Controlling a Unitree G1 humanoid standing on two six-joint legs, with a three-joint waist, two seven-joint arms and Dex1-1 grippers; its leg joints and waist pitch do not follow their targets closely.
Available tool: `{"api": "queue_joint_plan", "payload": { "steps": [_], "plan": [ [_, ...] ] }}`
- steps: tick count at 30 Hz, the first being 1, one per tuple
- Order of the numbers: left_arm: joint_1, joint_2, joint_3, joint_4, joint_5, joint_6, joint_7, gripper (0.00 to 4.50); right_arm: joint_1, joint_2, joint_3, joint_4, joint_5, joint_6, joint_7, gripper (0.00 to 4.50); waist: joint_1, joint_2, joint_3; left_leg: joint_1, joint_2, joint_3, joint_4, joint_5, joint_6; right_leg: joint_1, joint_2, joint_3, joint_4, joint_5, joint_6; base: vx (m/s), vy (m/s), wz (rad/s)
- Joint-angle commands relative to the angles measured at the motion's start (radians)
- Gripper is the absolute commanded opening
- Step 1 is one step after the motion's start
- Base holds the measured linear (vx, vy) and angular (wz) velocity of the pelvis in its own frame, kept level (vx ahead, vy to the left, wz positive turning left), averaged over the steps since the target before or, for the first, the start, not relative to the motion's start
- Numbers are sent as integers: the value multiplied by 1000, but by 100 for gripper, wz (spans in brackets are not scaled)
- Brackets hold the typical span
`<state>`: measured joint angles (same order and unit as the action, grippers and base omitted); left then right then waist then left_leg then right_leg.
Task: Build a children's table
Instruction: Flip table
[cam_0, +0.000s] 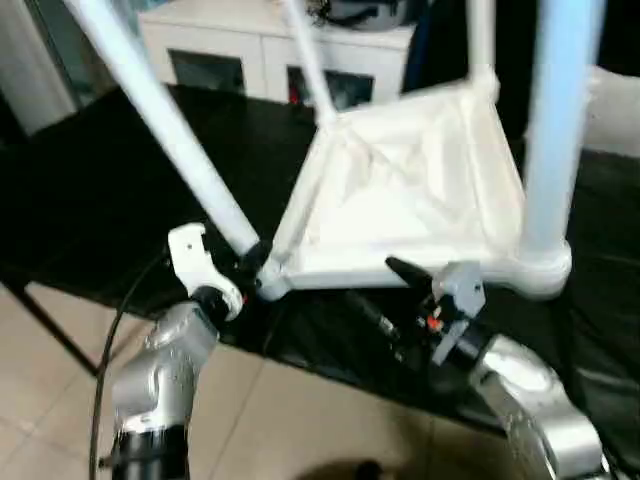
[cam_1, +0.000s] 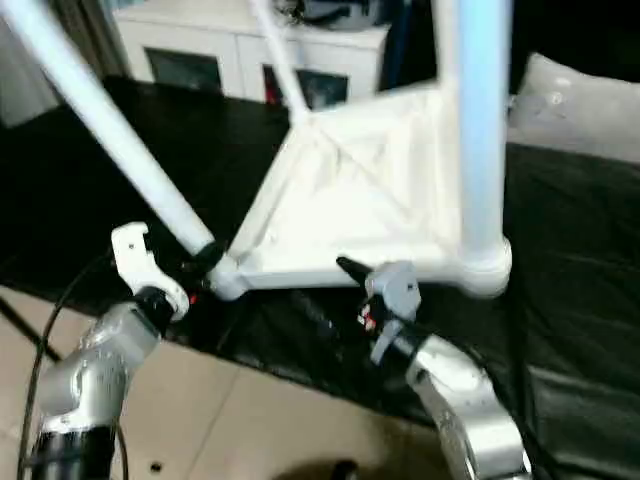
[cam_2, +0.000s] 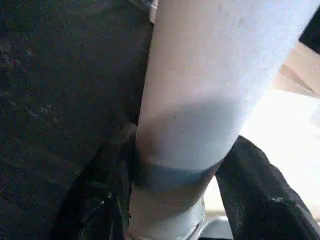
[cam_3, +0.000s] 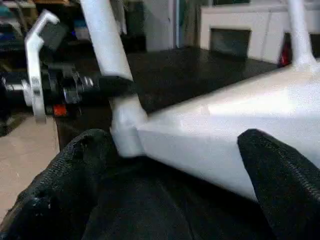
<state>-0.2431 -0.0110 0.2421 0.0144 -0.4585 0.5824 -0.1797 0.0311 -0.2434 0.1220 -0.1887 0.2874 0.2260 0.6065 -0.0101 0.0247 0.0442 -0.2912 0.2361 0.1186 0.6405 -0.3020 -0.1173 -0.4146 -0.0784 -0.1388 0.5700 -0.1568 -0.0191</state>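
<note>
**A:** Where was the tabletop at that moment?

**B:** The white tabletop (cam_0: 420, 190) lay upside down on the black work surface (cam_0: 90, 190), its ribbed underside facing up. Legs rose out of its corner sockets: the near-left leg (cam_0: 160, 120) leaned away up toward my left, the near-right leg (cam_0: 555, 130) stood nearly upright by my right arm, and a far leg (cam_0: 305, 60) rose from the back corner.

**A:** And your left gripper?

**B:** My left gripper (cam_0: 252, 258) was at the base of the near-left leg, right where the tube meets its corner socket (cam_0: 270, 280). In my left wrist view one black finger (cam_2: 105, 200) sat against each side of the tube, so I was clamped on that leg.

**A:** The right one?

**B:** My right gripper (cam_0: 405, 270) sat at the near edge of the tabletop, between the two near corners. From my right wrist view my fingers (cam_3: 280, 170) were spread wide apart, with the tabletop's near edge between them, and I could not tell whether they touched the plastic.

**A:** Anything else around?

**B:** A white cabinet (cam_0: 260, 50) with dark door panels stood behind the work surface, and beige floor tiles (cam_0: 40, 400) showed below the near edge, under my silver forearms.
</note>
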Motion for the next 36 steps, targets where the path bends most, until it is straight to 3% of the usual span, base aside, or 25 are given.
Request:
{"api": "queue_joint_plan", "payload": {
  "steps": [1,2,3,4,5,6,7,8,9,10,11,12,13,14,15,16,17,18,19,20,21,24,26,31,36],
  "plan": [
    [-12,-50,49,22,-85,44,28,207,0,1,-38,15,29,33,-18,450,-7,-36,-9,5,-7,27,-110,-573,106,22,-24,23,-91,-538,29,-14,-85,12],
    [-16,-56,58,23,-91,50,35,207,0,3,-42,14,36,35,-18,450,-1,-20,1,66,-75,53,-32,-492,67,-49,-11,-40,-192,-843,116,0,0,0],
    [-27,-64,75,28,-103,60,49,207,2,7,-53,7,56,54,-22,450,-44,-39,-26,47,-119,70,44,-341,90,-50,-18,-93,-215,-1009,249,52,17,-23],
    [-33,-66,80,31,-107,64,55,207,2,6,-59,3,61,73,-31,450,-49,-42,-34,5,-95,56,25,-320,99,3,-15,-130,-225,-956,295,52,17,-23],
    [-35,-65,81,32,-109,66,58,207,1,5,-63,0,61,86,-41,450,-49,-5,-45,-92,-10,0,-45,-322,103,127,-50,-120,-129,-695,303,102,121,-47],
    [-40,-66,81,34,-123,71,63,207,-7,10,-79,-4,69,138,-77,450,6,21,-23,-105,121,-84,-175,-482,124,138,-95,58,101,-247,85,43,69,-12],
    [-41,-66,81,34,-126,72,63,207,-9,12,-82,-5,71,149,-85,450,7,8,-4,-44,77,-38,-173,-587,121,75,-79,84,68,-235,4,43,69,-12],
    [-45,-63,72,29,-122,71,55,207,-35,38,-110,7,101,179,-121,450,-2,-68,11,56,-108,49,38,-388,52,-73,-1,-45,-197,-960,214,-19,-58,16],
    [-47,-62,68,26,-121,70,49,207,-51,55,-127,13,124,201,-140,450,-20,-51,-6,64,-154,69,97,-262,59,-101,-16,-57,-201,-1108,262,0,0,0],
    [-47,-62,68,26,-121,70,49,207,-51,55,-127,13,124,201,-140,450,-33,-45,-37,-43,-122,42,53,-182,92,27,-57,-71,-169,-1019,310,0,0,0],
    [-49,-60,65,20,-117,77,49,207,-71,73,-141,8,160,220,-149,450,-43,0,-38,-72,-53,4,1,-206,97,73,-71,-111,-160,-798,305,65,74,-46],
    [-50,-61,66,17,-109,83,50,207,-78,76,-142,5,173,223,-148,450,-27,28,-42,-117,14,-48,-57,-251,107,142,-90,-51,-38,-597,224,60,130,-32],
    [-52,-62,68,15,-108,89,46,207,-105,93,-154,13,194,238,-169,450,-11,22,-36,-90,91,-93,-136,-331,135,115,-100,56,66,-189,67,60,130,-32],
    [-52,-63,69,15,-107,90,45,207,-109,96,-156,15,197,240,-173,450,1,19,-31,-54,70,-73,-133,-360,124,78,-96,68,36,-162,10,0,0,0],
    [-56,-62,71,17,-109,94,47,207,-140,119,-176,32,233,256,-189,450,-3,-35,-9,21,-117,35,-5,-247,48,-31,-49,-23,-152,-857,142,-25,9,29],
    [-56,-62,71,17,-109,94,47,207,-140,119,-176,32,233,256,-189,450,-13,-38,-16,10,-124,36,4,-216,58,-22,-60,-30,-157,-940,175,-25,9,29],
    [-58,-56,64,17,-109,97,48,207,-174,141,-195,51,249,281,-207,450,-20,-35,-33,-41,-110,20,-22,-182,68,36,-69,-30,-130,-889,192,32,83,-8],
    [-59,-54,62,17,-108,98,48,207,-181,144,-197,56,251,285,-209,450,-16,-15,-36,-60,-76,-3,-54,-153,70,53,-72,-31,-127,-766,165,63,98,-17],
    [-58,-50,56,15,-107,100,46,207,-204,157,-206,70,262,302,-216,450,-14,-9,-47,-59,-60,-7,-71,-111,70,60,-68,-22,-117,-609,118,63,98,-17],
    [-58,-49,50,13,-105,102,43,207,-228,165,-209,87,260,309,-227,450,-8,-2,-52,-56,-55,-8,-79,-80,73,60,-66,-13,-110,-531,79,6,58,11],
    [-58,-48,44,11,-103,104,38,207,-253,177,-212,105,275,322,-236,450,-9,6,-53,-70,-38,-11,-93,25,82,68,-60,7,-79,-326,-35,0,0,0],
    [-59,-48,44,12,-100,104,38,207,-282,186,-216,139,260,340,-279,450,-6,-11,-54,-66,-43,1,-93,46,99,62,-54,23,-71,-287,-93,0,0,0],
    [-59,-49,45,11,-99,105,37,207,-299,203,-233,160,279,338,-294,450,-3,-10,-53,-59,-53,7,-92,11,113,53,-57,29,-81,-386,-93,0,0,0],
    [-58,-45,40,10,-98,105,35,207,-360,261,-303,214,344,343,-337,450,4,-17,-59,-76,-54,5,-85,88,145,60,-61,29,-72,-375,-84,0,0,0],
    [-54,-22,2,6,-73,103,5,207,-450,299,-361,306,375,306,-386,450,5,-14,-65,-78,-57,5,-78,120,143,56,-61,28,-67,-381,-72,0,0,0]
  ]
}}
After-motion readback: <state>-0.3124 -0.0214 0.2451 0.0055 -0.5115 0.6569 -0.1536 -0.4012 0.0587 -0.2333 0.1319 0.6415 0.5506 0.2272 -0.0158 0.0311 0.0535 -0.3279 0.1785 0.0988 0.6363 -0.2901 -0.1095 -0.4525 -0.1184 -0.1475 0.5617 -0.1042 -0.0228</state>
